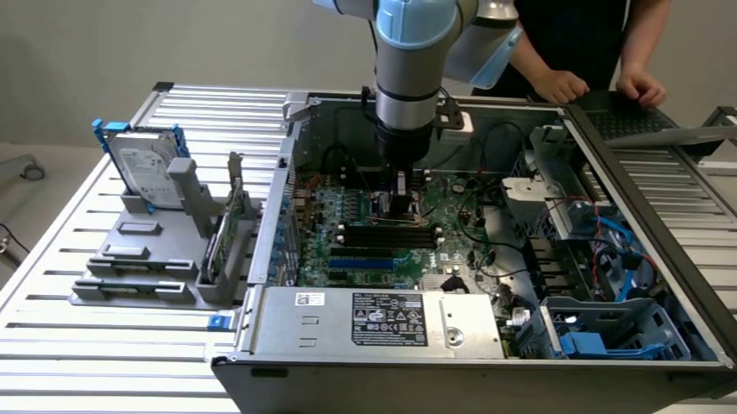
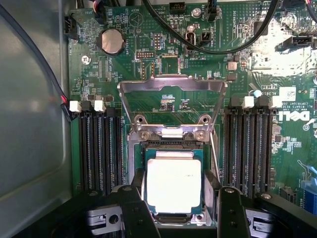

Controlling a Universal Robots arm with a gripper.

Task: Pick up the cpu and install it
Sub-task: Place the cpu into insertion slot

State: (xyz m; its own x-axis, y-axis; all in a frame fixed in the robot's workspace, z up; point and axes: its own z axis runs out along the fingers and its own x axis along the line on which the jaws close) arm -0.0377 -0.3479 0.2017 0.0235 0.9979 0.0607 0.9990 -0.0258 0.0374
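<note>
The cpu (image 2: 174, 186), a small square chip with a pale silver face, lies flat in the metal-framed socket (image 2: 136, 163) on the green motherboard (image 2: 163, 59). The socket's load plate (image 2: 172, 85) stands hinged up behind it. My gripper (image 2: 179, 194) hangs right over the chip with its black fingers (image 2: 133, 210) on either side. They are spread wider than the chip, and a gap shows on one side. In the exterior view the gripper (image 1: 399, 197) reaches straight down into the open computer case (image 1: 645, 285), low over the board.
Dark memory slots (image 2: 96, 148) flank the socket on both sides, and black cables (image 2: 218, 47) cross the board beyond it. At the exterior view's left a hard drive (image 1: 148, 164) stands upright in a grey holder (image 1: 138, 259). A person's hands (image 1: 561, 84) rest beyond the case's far rim.
</note>
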